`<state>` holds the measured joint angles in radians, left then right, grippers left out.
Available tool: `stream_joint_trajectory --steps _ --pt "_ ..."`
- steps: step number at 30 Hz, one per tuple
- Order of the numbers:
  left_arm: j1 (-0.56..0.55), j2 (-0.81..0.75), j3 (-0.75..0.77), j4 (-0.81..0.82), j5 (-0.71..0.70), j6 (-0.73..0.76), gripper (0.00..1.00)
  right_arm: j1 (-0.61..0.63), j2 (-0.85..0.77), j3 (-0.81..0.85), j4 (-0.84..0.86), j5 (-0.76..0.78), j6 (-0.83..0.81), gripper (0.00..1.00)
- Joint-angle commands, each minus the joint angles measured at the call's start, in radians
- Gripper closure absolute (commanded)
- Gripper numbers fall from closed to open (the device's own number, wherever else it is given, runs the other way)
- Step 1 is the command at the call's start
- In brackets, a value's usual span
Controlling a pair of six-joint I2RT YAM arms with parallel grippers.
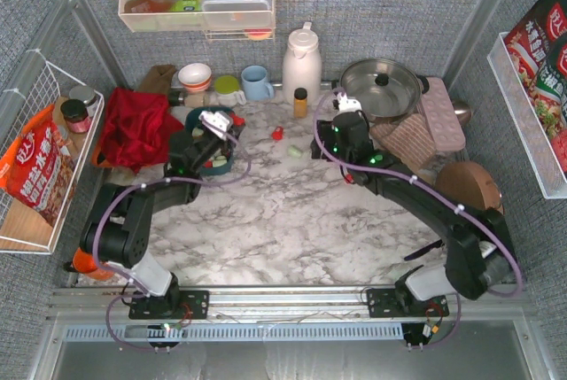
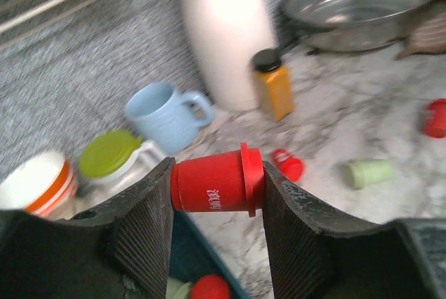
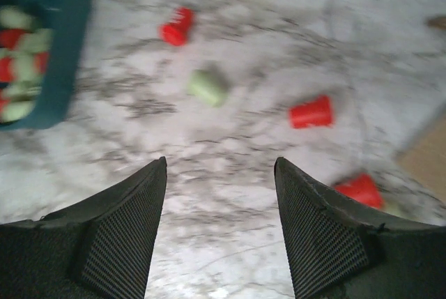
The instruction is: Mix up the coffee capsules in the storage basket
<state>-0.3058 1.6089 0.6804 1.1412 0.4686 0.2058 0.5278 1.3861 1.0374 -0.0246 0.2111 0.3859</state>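
**Top view**
- Left hand (image 1: 229, 120): over the right edge of the teal basket (image 1: 197, 115), back left of the desk (image 1: 283, 221). A speck of red shows at its tip, but the grip is too small to read here.
- Right hand (image 1: 341, 132): above the middle back of the desk, well apart from the basket. Whether it is spread cannot be told from this view.
- Loose red capsule (image 1: 277, 133), loose green capsule (image 1: 295, 151): on the desk between the two hands.
- Back row: blue mug (image 1: 257, 82), white jug (image 1: 301, 63), amber bottle (image 1: 300, 102), lidded pan (image 1: 381, 86).

**Left wrist view**
- Left hand (image 2: 217, 173): pinching the held red capsule (image 2: 209, 186) crosswise, with a finger (image 2: 143, 226) pressed on each end.
- Basket (image 2: 198, 254): a teal corner directly below the held red capsule, with a red pod and a pale one inside.
- Desk beyond: loose red capsule (image 2: 288, 165) and loose green capsule (image 2: 368, 172), near each other but apart. The amber bottle (image 2: 273, 88) stands just beside the white jug (image 2: 226, 31).

**Right wrist view**
- Right hand (image 3: 220, 173): fingers spread, only bare marble between them.
- Basket (image 3: 66, 48): upper left, holding red and green capsules mixed together (image 3: 21, 62).
- Outside the basket: loose red capsule (image 3: 177, 27), loose green capsule (image 3: 208, 85), and two more red capsules (image 3: 311, 112) on their sides, one partly hidden behind the right finger.
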Motion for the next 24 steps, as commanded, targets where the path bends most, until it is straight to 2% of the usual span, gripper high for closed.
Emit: stream_joint_trajectory --steps 1,4,8,13,18,23,24 --pt "0.052 0.078 0.108 -0.169 -0.191 -0.085 0.52 -0.072 0.105 0.044 -0.113 0.091 -0.012 0.33" --pt "0.077 0.137 0.194 -0.255 -0.226 -0.158 0.52 -0.109 0.212 0.097 -0.114 0.073 -0.095 0.32" --pt "0.093 0.212 0.292 -0.366 -0.24 -0.227 0.47 -0.163 0.339 0.183 -0.131 -0.043 -0.23 0.21" --pt "0.107 0.301 0.432 -0.507 -0.234 -0.29 0.39 -0.208 0.498 0.342 -0.283 -0.192 -0.325 0.19" --pt "0.126 0.337 0.501 -0.58 -0.269 -0.339 0.25 -0.209 0.604 0.454 -0.413 -0.212 -0.395 0.2" --pt "0.126 0.293 0.489 -0.582 -0.21 -0.332 0.02 -0.21 0.64 0.498 -0.471 -0.154 -0.415 0.2" --pt "0.125 0.273 0.475 -0.573 -0.197 -0.326 0.01 -0.21 0.644 0.504 -0.477 -0.14 -0.419 0.2"
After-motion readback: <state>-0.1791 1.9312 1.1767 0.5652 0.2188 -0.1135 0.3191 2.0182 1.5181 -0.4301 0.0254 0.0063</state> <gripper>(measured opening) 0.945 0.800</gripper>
